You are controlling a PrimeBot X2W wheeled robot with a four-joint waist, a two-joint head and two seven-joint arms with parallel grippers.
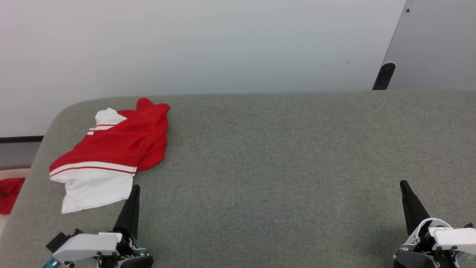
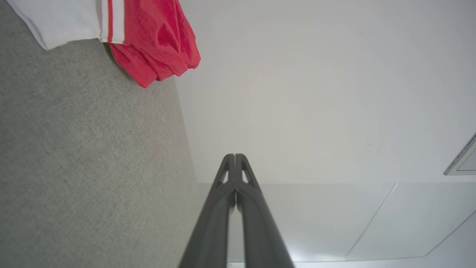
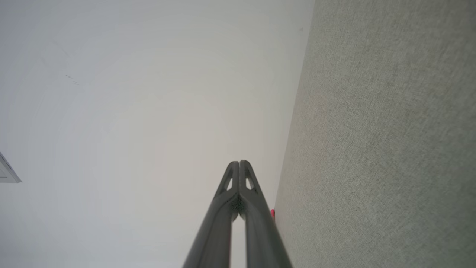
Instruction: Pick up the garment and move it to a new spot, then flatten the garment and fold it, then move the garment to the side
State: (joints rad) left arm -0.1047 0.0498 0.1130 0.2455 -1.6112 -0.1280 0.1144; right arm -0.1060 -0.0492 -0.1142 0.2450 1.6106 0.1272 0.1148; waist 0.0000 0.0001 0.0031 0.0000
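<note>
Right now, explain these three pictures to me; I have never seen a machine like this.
This is a wheeled robot with two arms, each ending in a hand of two long dark fingers. The wide picture comes from its head, looking down at a grey padded surface. The left hand shows at lower left, the right hand at lower right. The other two pictures come from cameras on the wrists, looking along the fingers. Both hands are shut and hold nothing. A crumpled red and white garment lies at the surface's far left, just beyond the left hand. A small red cloth lies beyond the left edge.
</note>
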